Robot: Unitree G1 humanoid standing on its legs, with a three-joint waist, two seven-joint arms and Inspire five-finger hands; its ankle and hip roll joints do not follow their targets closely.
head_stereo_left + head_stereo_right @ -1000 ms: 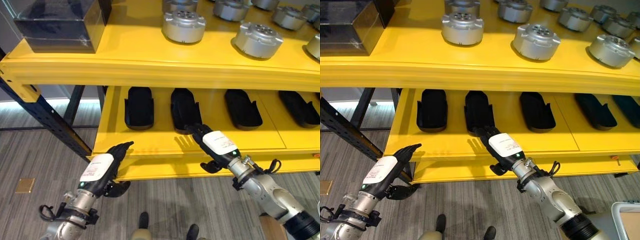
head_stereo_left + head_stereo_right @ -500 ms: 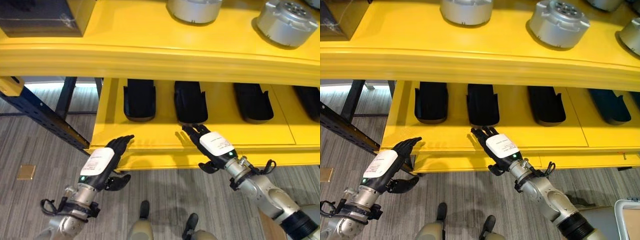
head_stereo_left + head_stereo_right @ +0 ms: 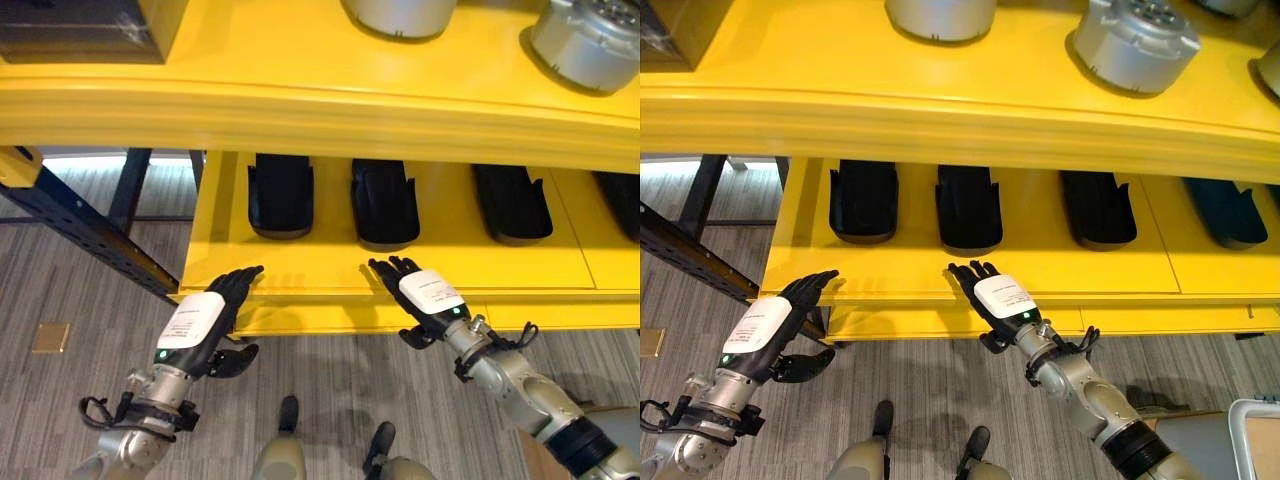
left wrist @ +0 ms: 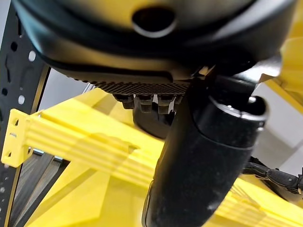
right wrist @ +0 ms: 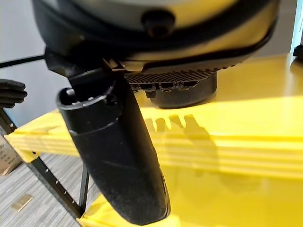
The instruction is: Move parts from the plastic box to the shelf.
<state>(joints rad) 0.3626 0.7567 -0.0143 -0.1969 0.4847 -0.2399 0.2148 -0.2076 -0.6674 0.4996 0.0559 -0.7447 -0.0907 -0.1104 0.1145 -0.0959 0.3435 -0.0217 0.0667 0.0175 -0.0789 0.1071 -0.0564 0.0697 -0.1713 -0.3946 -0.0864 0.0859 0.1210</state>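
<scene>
Several long black parts lie side by side on the lower level of the yellow shelf (image 3: 300, 265): one on the left (image 3: 280, 195), one in the middle (image 3: 384, 203), one on the right (image 3: 511, 203). My right hand (image 3: 425, 295) hovers open over the shelf's front edge, just in front of the middle black part, holding nothing. My left hand (image 3: 200, 320) hangs open and empty at the shelf's front left corner. In the right wrist view the straight thumb (image 5: 113, 151) stands before the shelf's front edge.
Round silver parts (image 3: 585, 40) stand on the upper level, with a dark box (image 3: 70, 30) at its left end. A dark blue upright (image 3: 90, 235) slants down at the left. A pale box corner (image 3: 1252, 440) sits on the floor at the lower right.
My right hand has come down at the shelf's front edge. The camera has tipped down. The left hand has hardly moved.
</scene>
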